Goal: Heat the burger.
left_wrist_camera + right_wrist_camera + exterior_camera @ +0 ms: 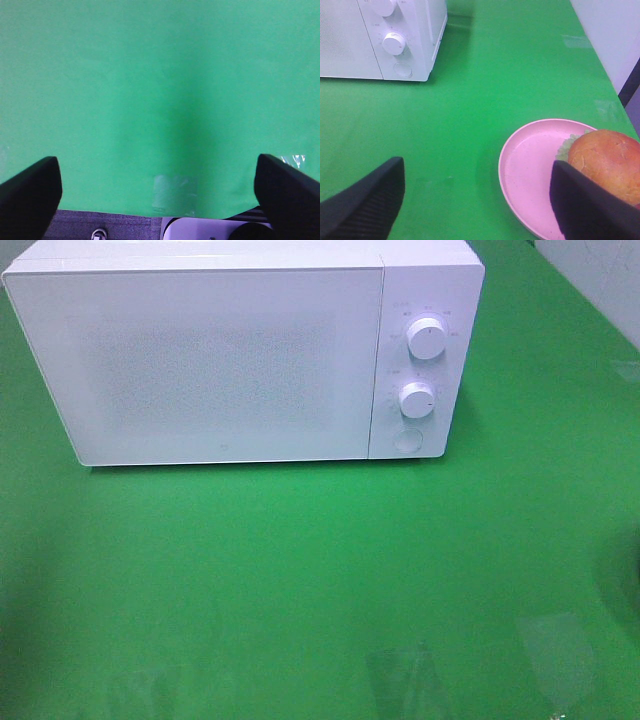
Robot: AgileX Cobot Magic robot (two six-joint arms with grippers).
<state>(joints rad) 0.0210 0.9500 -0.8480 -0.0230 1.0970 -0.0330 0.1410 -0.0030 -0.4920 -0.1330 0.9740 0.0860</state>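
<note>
Look at your left hand [159, 200] first: its two black fingers [30, 192] stand far apart, wide open, with nothing between them. Under it you see only the green table [160, 90], a bit of clear tape [174, 194] stuck near the table's edge, and past that edge a strip of dark floor. From the high camera, the big white microwave [220, 360] sits at the back of the table, more to the left side, and its door [200, 365] is shut. On the right part of the microwave you can see two round white knobs, the top knob [427, 340] above the lower knob [416, 399], and under them a round button [406, 440]. The green in front of the microwave has only a few shiny tape patches [555, 645] near the front edge (neither hand shows up in this high picture). Now look at your right hand [477, 200]: its dark fingers [367, 202] are spread apart too, so it is open and holds nothing. A round pink plate [530, 170] lies on the table near the table's right edge, well apart from the microwave. The burger [610, 160] sits on that plate, toward one side of it, with its shiny brown bun on top and a little green lettuce [566, 146] peeking out. One finger of the right hand is in front of part of the plate and the burger, but you cannot tell if it touches them.
</note>
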